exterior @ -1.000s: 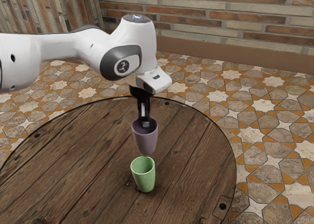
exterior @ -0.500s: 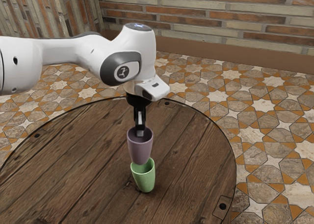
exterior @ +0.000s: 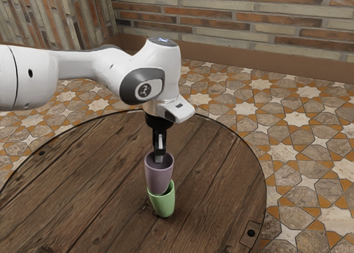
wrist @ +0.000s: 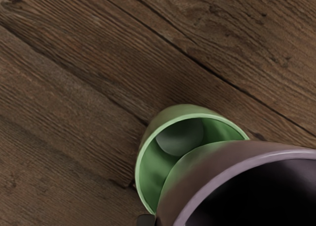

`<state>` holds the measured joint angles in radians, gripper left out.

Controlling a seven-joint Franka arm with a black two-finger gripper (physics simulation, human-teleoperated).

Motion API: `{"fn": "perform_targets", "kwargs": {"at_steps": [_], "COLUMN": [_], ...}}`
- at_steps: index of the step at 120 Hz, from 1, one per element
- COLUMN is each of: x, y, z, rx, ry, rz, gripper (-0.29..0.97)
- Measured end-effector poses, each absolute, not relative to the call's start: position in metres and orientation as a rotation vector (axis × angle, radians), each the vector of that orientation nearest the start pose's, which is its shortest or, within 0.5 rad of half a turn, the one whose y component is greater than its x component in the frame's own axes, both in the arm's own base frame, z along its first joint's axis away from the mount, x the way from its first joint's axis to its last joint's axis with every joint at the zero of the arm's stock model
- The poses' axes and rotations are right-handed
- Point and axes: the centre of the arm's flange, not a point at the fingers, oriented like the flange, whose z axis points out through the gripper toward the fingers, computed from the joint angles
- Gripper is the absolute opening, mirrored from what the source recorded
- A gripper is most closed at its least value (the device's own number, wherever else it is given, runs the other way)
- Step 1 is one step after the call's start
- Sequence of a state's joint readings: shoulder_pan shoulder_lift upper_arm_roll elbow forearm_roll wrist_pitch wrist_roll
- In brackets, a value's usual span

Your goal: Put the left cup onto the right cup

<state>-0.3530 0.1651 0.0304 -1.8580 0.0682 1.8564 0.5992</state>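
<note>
The purple cup [exterior: 159, 174] sits with its lower part inside the green cup [exterior: 162, 200], on the half of the desk [exterior: 72, 192] toward the exterior view's right. It is not centred: in the wrist view the purple cup [wrist: 212, 169] crowds one side of the green cup [wrist: 154, 162], and a crescent of the green inside and bottom shows beside it. The green one stands on the wood, upright.

My hand [exterior: 159, 156] comes straight down onto the purple cup's rim, its fingers pinched close on the cup's wall — it has hold of that cup.

The only marking I find is a small round emblem [exterior: 145, 89] on the grey joint cap of the arm [exterior: 72, 70], too small for me to read.

The desk is round, dark planks with a darker rim. Its curved edge runs past the cups on the exterior view's right, with tiled floor [exterior: 310, 131] beyond and a brick wall [exterior: 249, 15] behind. On the exterior view's left of the cups lies a broad stretch of bare wood.

A second ago the purple cup hung clear above the green one; half a second ago its base was just entering the mouth — now it has sunk deeper, and my hand has come down with it.
</note>
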Motion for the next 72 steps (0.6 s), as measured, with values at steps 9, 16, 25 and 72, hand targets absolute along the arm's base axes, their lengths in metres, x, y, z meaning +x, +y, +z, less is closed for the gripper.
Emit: {"fn": "perform_targets", "kwargs": {"at_steps": [9, 16, 25, 72], "x": [0.556, 0.558, 0.559, 0.566], "y": [-0.18, -0.18, -0.178, -0.174], "z": [0.413, 0.409, 0.403, 0.372], "rx": [-2.749, -2.753, -2.761, -2.78], "ry": [1.399, 1.394, 1.386, 1.36], "rz": [0.281, 0.287, 0.297, 0.354], "gripper": [-0.1, -0.1, -0.1, -0.1]}}
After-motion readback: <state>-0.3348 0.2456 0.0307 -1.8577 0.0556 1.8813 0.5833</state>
